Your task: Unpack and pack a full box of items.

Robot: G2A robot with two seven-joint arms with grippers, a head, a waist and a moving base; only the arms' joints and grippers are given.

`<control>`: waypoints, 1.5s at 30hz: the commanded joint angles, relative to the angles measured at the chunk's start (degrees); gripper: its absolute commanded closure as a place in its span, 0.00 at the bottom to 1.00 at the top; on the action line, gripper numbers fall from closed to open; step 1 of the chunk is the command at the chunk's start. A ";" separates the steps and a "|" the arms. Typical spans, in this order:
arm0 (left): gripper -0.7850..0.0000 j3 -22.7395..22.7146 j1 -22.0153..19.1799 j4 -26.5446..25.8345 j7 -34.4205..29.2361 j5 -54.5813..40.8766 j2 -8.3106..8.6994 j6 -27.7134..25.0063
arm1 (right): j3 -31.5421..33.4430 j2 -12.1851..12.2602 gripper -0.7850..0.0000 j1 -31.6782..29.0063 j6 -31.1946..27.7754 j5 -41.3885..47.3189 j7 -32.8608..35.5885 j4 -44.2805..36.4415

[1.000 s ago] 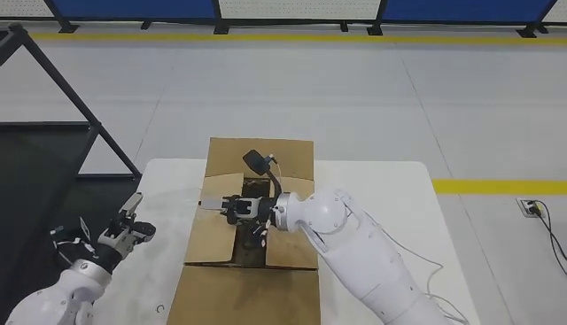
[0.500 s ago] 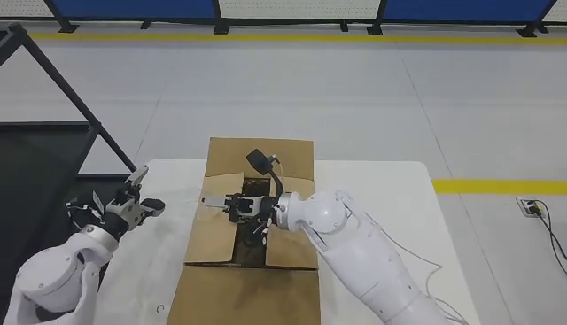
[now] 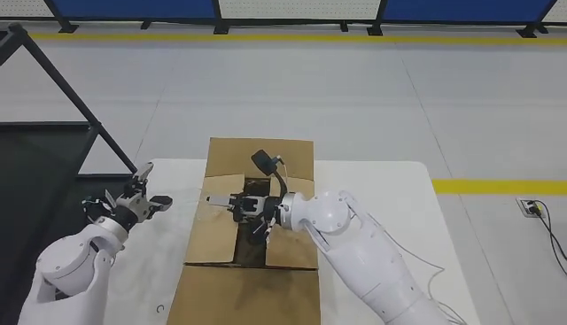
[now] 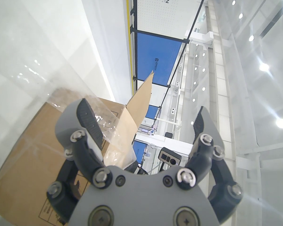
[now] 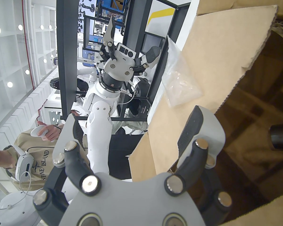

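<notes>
Left arm (image 3: 75, 263) is bent at the near left side of the surface (image 3: 390, 192), forearm angled away from the robot and toward the box (image 3: 232, 294). The left tool (image 3: 142, 197) hangs over the surface's left edge, near the box's left side but apart from it. Left tool is released: in its wrist view both fingers (image 4: 89, 121) stand wide apart with nothing between them, aimed at the box wall and 1 raised flap (image 4: 141, 99). Right arm (image 3: 354, 245) reaches from the near right across the box, wrist turned so that the right tool (image 3: 232, 205) points leftward over the open middle. Right tool is also released, grasping nothing: its 2 fingers are spread, and the corrugated edge of the left flap (image 5: 214, 55) shows in the gap between them. Contact with that flap cannot be told. A clear plastic bag (image 5: 180, 85) lies on the left flap's face. The box stands in the middle of the surface with its flaps open; the interior is dark, contents not resolvable apart from 1 dark rounded end (image 5: 280, 137). Versus 1.0 s ago: the left tool has moved away from the robot and closer to the box, with its wrist turned. The right tool has stayed over the opening, shifted only slightly to the right. The box has not moved.
</notes>
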 commanded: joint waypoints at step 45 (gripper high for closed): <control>1.00 3.82 -0.92 3.27 4.84 -3.00 0.94 1.43 | -0.32 -0.84 0.00 1.10 0.56 -0.58 -0.17 1.74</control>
